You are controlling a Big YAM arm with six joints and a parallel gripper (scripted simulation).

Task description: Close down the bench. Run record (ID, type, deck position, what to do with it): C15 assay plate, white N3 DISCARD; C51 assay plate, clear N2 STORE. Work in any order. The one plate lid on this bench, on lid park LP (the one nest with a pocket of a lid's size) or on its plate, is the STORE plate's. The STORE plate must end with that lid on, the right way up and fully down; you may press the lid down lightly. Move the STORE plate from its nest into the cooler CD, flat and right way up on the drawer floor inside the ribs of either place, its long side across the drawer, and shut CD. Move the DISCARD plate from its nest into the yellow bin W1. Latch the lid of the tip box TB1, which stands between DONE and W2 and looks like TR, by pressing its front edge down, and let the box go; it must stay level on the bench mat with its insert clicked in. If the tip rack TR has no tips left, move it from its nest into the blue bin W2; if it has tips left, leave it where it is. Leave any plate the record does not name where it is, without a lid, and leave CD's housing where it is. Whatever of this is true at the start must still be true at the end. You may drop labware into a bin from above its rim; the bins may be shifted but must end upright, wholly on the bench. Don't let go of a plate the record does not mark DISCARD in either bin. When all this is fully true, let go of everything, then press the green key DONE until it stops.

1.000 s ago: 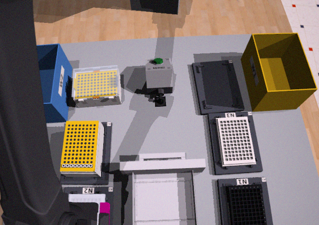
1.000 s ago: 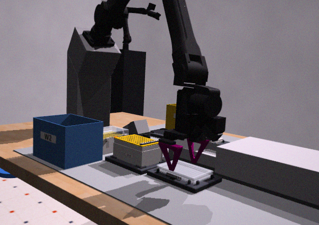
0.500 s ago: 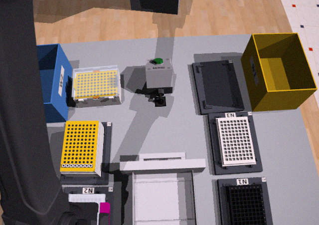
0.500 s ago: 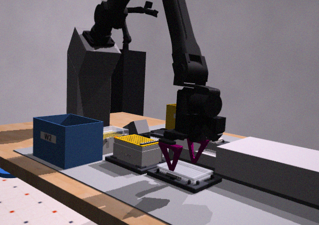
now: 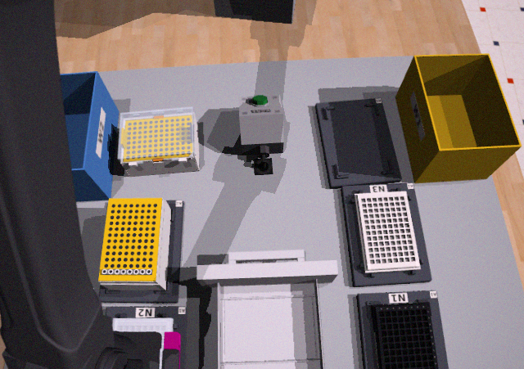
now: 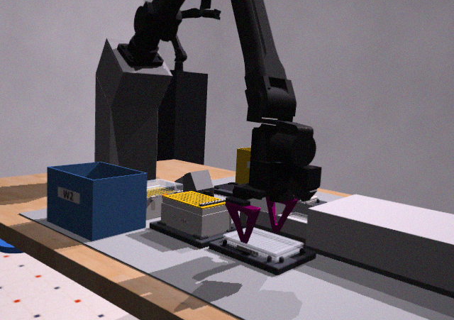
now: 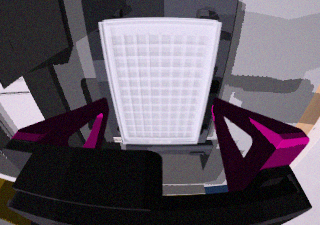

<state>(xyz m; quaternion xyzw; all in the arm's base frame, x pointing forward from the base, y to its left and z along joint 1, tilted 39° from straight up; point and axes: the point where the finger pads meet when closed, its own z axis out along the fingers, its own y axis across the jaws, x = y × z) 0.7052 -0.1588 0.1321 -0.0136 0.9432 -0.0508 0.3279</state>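
Note:
The clear plate (image 7: 160, 81) lies flat in nest N2 (image 5: 143, 325), and its top looks whitish, as with a lid on it. My gripper (image 7: 160, 103) is open and straddles the plate's near end, one magenta finger beside each long side, tips about at the plate's top (image 6: 262, 235). Nothing is held. The lid park LP (image 5: 357, 141) has nothing in it. The white plate (image 5: 387, 230) sits in nest N3. The cooler drawer (image 5: 266, 318) stands pulled out. The arm hides most of N2 in the top view.
The tip rack TR (image 5: 133, 240) shows one row of tips. Tip box TB1 (image 5: 157, 138) stands between the blue bin W2 (image 5: 86, 132) and the DONE key (image 5: 259, 100). The yellow bin W1 (image 5: 458, 111) is at the back right. A black plate (image 5: 404, 335) sits in N1.

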